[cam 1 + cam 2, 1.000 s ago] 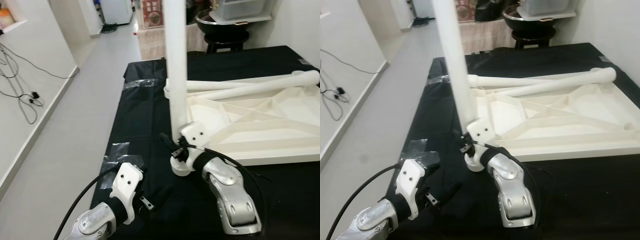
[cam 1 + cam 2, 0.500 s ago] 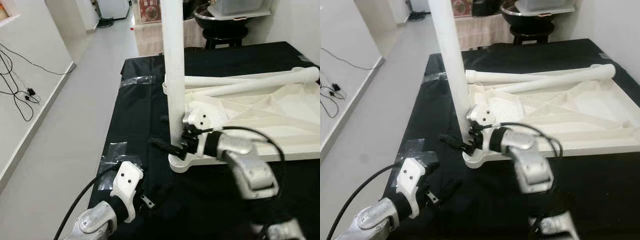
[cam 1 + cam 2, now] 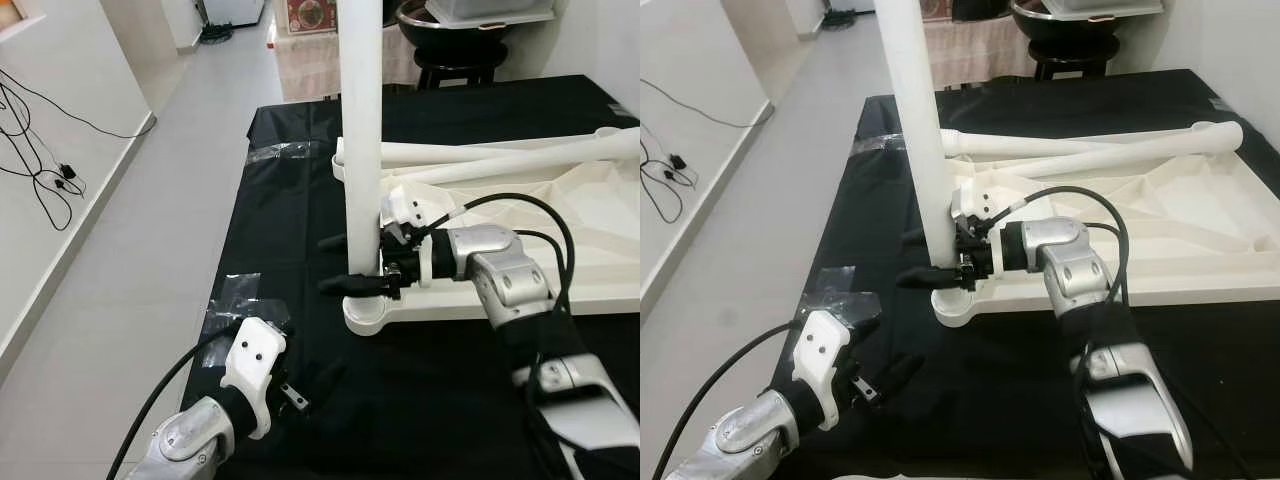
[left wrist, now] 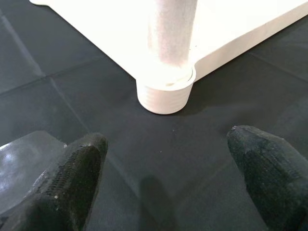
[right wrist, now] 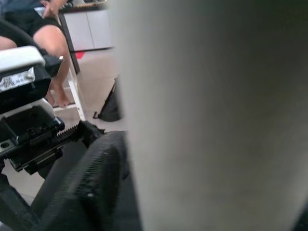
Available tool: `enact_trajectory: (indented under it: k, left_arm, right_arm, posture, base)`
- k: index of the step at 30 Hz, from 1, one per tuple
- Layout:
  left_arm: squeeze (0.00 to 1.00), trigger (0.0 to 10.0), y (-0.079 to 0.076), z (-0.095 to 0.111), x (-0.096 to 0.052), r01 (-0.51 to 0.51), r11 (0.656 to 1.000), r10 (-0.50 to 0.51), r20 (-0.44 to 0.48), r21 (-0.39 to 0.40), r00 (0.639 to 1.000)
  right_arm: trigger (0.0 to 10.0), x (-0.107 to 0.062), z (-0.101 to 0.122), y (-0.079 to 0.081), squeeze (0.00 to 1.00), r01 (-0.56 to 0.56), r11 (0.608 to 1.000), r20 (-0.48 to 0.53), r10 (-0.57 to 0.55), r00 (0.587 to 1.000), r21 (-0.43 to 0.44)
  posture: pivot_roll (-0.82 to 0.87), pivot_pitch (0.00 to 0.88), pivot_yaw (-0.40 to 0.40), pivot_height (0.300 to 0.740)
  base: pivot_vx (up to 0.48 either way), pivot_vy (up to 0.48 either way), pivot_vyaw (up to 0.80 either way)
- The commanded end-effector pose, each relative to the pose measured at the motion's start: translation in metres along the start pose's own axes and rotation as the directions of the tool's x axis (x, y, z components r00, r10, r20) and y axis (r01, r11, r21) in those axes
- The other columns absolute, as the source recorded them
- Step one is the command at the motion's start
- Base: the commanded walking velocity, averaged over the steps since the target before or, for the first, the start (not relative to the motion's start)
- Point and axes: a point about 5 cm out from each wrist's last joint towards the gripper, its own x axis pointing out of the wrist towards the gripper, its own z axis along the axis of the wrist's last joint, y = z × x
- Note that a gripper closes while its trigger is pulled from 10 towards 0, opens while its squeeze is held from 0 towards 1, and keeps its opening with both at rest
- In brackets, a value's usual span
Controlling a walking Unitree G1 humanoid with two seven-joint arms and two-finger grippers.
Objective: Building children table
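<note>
Left of the leg (image 3: 360,130), the left gripper (image 4: 166,178) hovers low, fingers (image 4: 72,168) spread, holding nothing. The leg stands upright in the tabletop's (image 3: 600,210) corner socket; the right gripper (image 3: 345,265) straddles it. Judgement: grip squarely, keep it vertical.

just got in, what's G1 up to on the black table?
It is putting together a white children's table. The tabletop lies upside down on the black table, and one leg stands upright in its corner socket. The right gripper has its fingers around that leg near the base. The left gripper hovers open over the cloth, short of the socket. Two more legs lie across the tabletop.
</note>
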Motion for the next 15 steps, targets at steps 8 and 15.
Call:
enact_trajectory:
  k: [8,15]
  left_arm:
    - [0.0,10.0,-0.002,-0.004,-0.001,-0.001,1.0,0.001,-0.021,0.0,1.0]
    - [0.0,10.0,-0.001,-0.004,-0.001,0.0,1.0,0.0,-0.021,-0.001,1.0]
  right_arm:
    - [0.0,-0.002,-0.009,-0.001,0.0,0.0,1.0,0.009,0.0,1.0,0.004]
    - [0.0,-0.014,-0.029,0.002,0.0,0.352,0.935,-0.013,-0.353,0.936,-0.025]
  posture:
    - [0.08,0.16,0.073,0.74]
    - [0.06,0.159,0.062,0.74]
  base:
    - [0.0,0.0,0.0]
    - [0.0,0.0,0.0]
